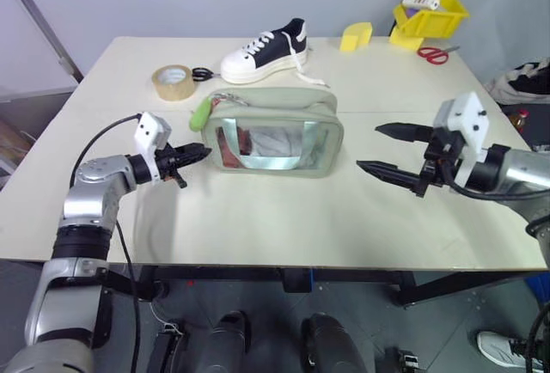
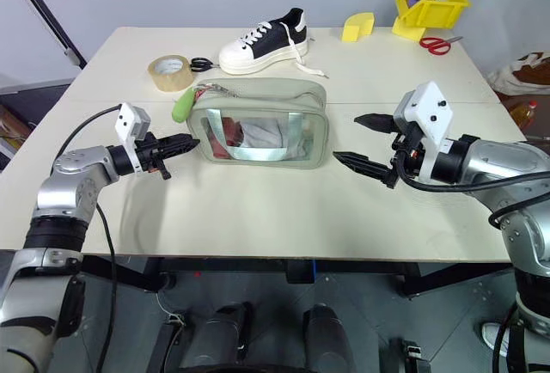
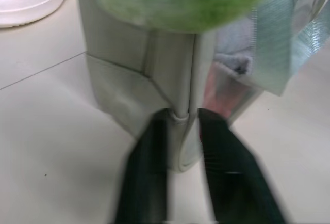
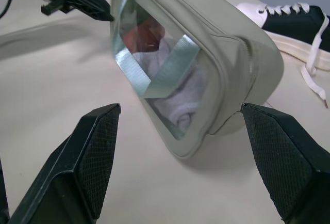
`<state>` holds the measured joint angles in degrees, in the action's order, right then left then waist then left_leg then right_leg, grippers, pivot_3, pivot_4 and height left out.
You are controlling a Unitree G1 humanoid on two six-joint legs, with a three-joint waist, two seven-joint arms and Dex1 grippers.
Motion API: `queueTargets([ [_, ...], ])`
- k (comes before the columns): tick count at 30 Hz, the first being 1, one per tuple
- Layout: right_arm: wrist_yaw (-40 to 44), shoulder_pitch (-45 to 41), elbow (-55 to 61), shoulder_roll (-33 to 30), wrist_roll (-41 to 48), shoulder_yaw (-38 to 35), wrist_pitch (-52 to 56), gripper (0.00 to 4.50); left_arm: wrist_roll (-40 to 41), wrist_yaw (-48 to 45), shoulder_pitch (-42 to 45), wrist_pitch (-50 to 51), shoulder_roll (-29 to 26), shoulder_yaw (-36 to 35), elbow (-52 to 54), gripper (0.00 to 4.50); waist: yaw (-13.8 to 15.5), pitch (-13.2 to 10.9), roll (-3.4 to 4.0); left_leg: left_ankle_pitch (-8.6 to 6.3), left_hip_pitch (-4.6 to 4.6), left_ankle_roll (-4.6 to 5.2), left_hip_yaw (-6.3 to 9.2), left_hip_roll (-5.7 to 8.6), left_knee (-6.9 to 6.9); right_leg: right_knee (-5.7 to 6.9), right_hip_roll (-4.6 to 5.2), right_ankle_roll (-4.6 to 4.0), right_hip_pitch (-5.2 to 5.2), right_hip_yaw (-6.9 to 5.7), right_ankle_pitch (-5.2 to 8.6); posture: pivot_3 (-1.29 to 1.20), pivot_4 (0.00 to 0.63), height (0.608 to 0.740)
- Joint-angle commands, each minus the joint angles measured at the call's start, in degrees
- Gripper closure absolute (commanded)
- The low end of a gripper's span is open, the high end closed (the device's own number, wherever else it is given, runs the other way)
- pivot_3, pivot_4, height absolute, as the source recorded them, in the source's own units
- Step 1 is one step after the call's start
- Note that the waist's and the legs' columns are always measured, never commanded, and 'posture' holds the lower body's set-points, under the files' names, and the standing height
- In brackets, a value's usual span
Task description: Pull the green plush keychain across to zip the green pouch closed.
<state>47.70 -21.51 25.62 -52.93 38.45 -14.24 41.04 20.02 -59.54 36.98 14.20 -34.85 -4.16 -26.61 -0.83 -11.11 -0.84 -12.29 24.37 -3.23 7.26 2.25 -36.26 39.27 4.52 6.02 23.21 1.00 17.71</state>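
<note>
Clenched on the near-left corner seam of the one green pouch [image 1: 273,132], my left claw [image 1: 194,155] pinches its edge, while my right claw [image 1: 385,149] hangs released, apart from the pouch's other end. One green plush keychain [image 1: 200,114] lies at the pouch's left top corner mid-bench [image 1: 284,218]. Beyond sit one shoe [image 1: 266,49], one tape roll [image 1: 173,82], two scissors [image 1: 435,53] and one yellow bin [image 1: 430,19].
</note>
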Motion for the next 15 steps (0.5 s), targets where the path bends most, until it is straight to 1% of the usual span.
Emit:
queueTargets([
  [1, -0.71, -1.30, 1.73, -0.60, 0.89, -1.92, 0.14, 0.62, 0.01, -0.42, 1.51, -1.12, -0.16, -0.92, 0.65, 4.42, 0.05, 0.00, 0.00, 0.00, 0.00, 0.00, 0.00, 0.00, 0.00, 0.00, 0.00, 0.00, 0.00, 0.00, 0.00, 0.00, 0.150, 0.695],
  [9, -1.89, -2.35, 2.00, 0.13, 2.16, -1.12, 0.65, 0.62, 1.03, -0.45, -1.91, 0.65, -1.77, -1.78, 7.15, 4.42, -0.04, 0.00, 0.00, 0.00, 0.00, 0.00, 0.01, 0.00, 0.01, 0.00, 0.01, 0.01, 0.00, 0.00, 0.00, 0.00, 0.150, 0.695],
  [15, -2.15, -3.13, 1.55, 1.02, 2.08, 0.05, 0.35, 0.62, 1.00, -0.30, -3.02, 1.27, -2.23, -1.83, 8.50, 4.42, -0.01, 0.00, 0.00, 0.00, 0.00, 0.00, 0.02, 0.00, 0.01, 0.00, 0.01, 0.00, 0.00, 0.01, -0.01, 0.00, 0.150, 0.695],
])
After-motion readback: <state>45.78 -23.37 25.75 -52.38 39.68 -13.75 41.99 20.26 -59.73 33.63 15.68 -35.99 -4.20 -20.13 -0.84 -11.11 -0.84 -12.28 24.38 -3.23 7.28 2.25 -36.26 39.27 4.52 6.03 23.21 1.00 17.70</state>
